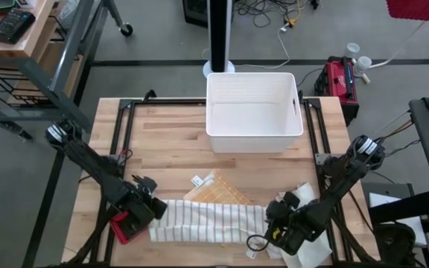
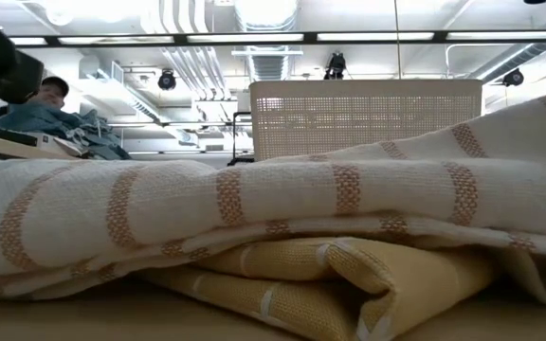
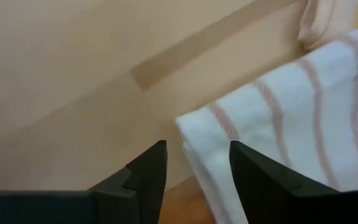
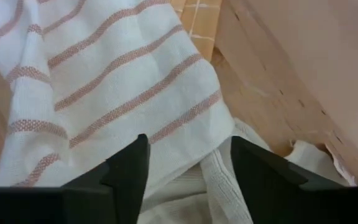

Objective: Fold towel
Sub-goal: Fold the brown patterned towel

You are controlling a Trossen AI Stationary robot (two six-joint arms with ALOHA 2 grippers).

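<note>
I see even, soft overhead light in high view, table (image 1: 177,141) bright, shadows faint. Low view: ceiling lamps (image 2: 377,36) glare white, near striped towel (image 2: 254,204) slightly soft, background sharper. Left wrist view blurs wood and cloth close up. Right wrist view sharper, my dark fingers (image 4: 126,171) black silhouettes.

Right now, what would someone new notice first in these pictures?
Probably the white striped towel stretched along the table's near edge between the left gripper and the right gripper, both open at its ends. Next, the yellow checked cloth beneath it, and the white bin behind.
</note>
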